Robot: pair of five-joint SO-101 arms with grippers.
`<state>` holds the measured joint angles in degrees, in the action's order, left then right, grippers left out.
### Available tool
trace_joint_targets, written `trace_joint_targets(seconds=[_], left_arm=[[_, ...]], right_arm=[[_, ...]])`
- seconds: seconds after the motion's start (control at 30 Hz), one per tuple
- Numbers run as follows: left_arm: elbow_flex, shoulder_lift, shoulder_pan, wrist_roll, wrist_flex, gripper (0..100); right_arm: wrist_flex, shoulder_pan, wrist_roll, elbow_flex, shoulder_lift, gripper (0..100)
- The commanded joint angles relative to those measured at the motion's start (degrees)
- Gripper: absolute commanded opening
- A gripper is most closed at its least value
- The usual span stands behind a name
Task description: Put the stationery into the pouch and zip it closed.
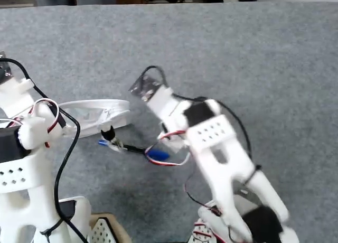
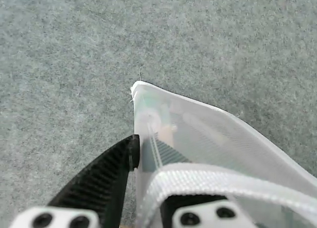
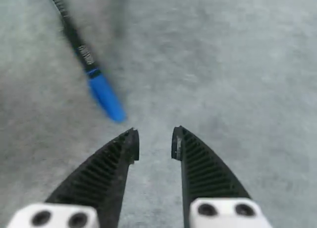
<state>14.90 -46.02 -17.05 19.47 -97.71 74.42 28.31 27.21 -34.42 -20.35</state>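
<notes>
A white mesh pouch [image 1: 97, 113] is held up over the left of the grey table. My left gripper [image 2: 148, 151] is shut on the pouch [image 2: 208, 139] at its edge, with one finger seen through the mesh. A black pen with a blue cap [image 1: 134, 149] lies in front of the pouch, capped end [image 1: 158, 156] toward the right arm [image 1: 177, 113]. My right gripper [image 3: 153, 139] hangs open just above the table with nothing between its fingers. The pen's blue cap [image 3: 106, 99] lies just beyond one fingertip [image 3: 130, 139].
A small black item [image 1: 108, 133] sits by the pen's far end; I cannot tell what it is. Red and white wires [image 1: 169, 161] loop over the pen's cap. A tan block [image 1: 108, 227] stands at the near edge by the left arm's base.
</notes>
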Motion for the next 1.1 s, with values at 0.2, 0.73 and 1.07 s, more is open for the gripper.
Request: trace_joint_targets(seconds=[0.2, 0.73, 1.07], left_arm=[[-1.4, -1.5, -0.9, 0.4, 1.3, 3], [-1.4, -1.5, -0.9, 0.4, 1.5, 3], [-1.4, -1.5, -0.9, 0.3, 1.5, 3]], right_arm=[[1.1, 7.1, -1.5, 14.3, 23.2, 12.7], [2.8, 14.7, -2.4, 18.2, 36.9, 12.7], [2.8, 13.5, -2.3, 18.2, 41.7, 11.8]])
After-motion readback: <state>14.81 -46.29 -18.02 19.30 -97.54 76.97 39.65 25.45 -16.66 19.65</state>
